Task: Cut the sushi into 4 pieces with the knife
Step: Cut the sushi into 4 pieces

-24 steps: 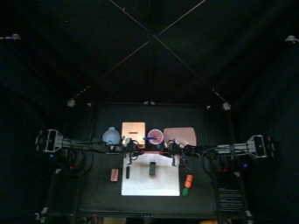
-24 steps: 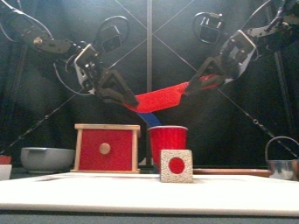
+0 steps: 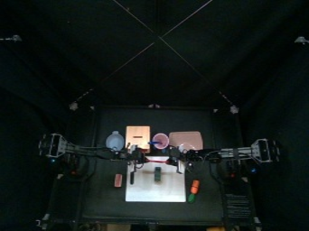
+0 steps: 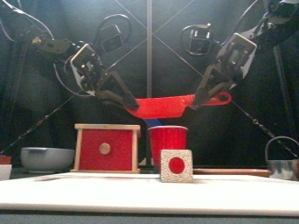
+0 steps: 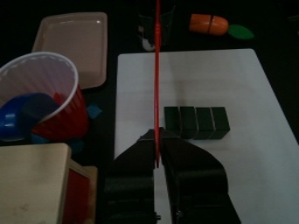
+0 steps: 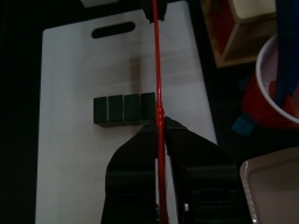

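A red toy knife point(image 4: 163, 107) hangs in the air above the red cup point(image 4: 167, 137), held from both ends. My left gripper point(image 4: 121, 90) is shut on its left end and my right gripper point(image 4: 215, 88) is shut on its handle end. In both wrist views the red knife point(image 5: 156, 70) point(image 6: 153, 61) shows edge-on as a thin line. Below it the dark green sushi roll point(image 5: 195, 122) point(image 6: 121, 109) lies whole on the white cutting board point(image 5: 211, 79) point(image 3: 150, 186). From the front the sushi roll point(image 4: 177, 165) shows its white end with a red centre.
A blue knife point(image 5: 17, 115) stands in the red cup point(image 5: 42, 87). Behind the board are the wooden box point(image 4: 107, 147), blue-grey bowl point(image 4: 47, 158) and pink tray point(image 3: 185, 140). A metal pail point(image 4: 284, 157) sits far right. An orange toy point(image 3: 193, 187) lies right of the board.
The knife has come down on its right end to nearly level. The right gripper has moved down and inward with it, while the left gripper has barely shifted.
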